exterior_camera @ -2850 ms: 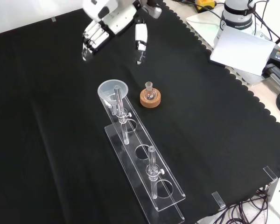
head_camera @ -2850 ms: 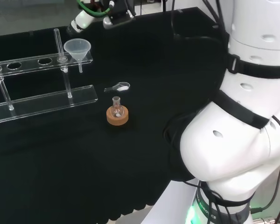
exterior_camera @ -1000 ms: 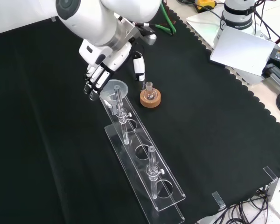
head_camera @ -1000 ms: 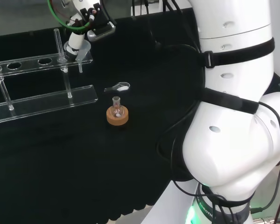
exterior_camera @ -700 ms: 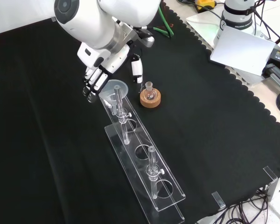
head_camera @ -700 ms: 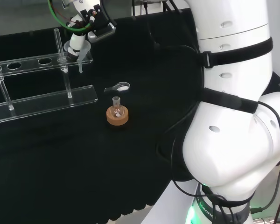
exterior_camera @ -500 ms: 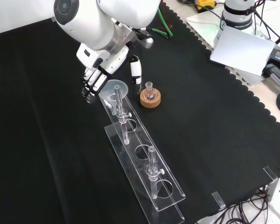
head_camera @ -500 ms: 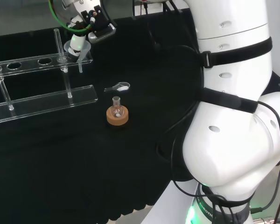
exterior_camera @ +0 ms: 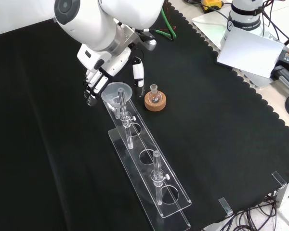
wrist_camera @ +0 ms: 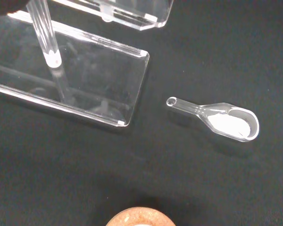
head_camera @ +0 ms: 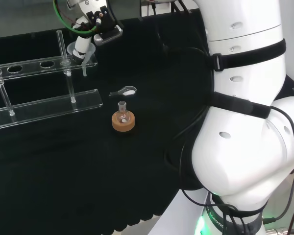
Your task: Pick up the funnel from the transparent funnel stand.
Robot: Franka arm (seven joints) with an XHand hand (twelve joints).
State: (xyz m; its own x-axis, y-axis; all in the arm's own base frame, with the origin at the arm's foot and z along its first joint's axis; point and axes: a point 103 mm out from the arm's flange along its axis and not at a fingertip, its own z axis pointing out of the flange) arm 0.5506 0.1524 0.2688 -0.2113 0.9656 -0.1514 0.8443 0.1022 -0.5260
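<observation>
Bench: we see a black cloth [exterior_camera: 221, 144] covering the bench, scalloped along its edge in the front view.
Arm: we see the big white links of the robot arm [head_camera: 245, 122] at the right of the head view.
Stand: we see a long transparent funnel stand [exterior_camera: 149, 168] with round holes and upright clear rods.
Hand: we see the black and white hand [exterior_camera: 103, 67] at the far end of the stand in the front view; its fingers [exterior_camera: 92, 89] point down on one side of the funnel and the thumb [exterior_camera: 137, 74] on the other, spread apart, and we cannot be sure whether they touch it.
Funnel: we find the clear plastic funnel [exterior_camera: 116, 92] seated in the stand's end hole, between fingers and thumb.
Flask: we see a small clear round flask on a cork ring [exterior_camera: 155, 100] just beside the funnel.
Scoop: we see a small clear glass scoop holding white powder [wrist_camera: 221, 120] lying on the cloth near the stand's base.
</observation>
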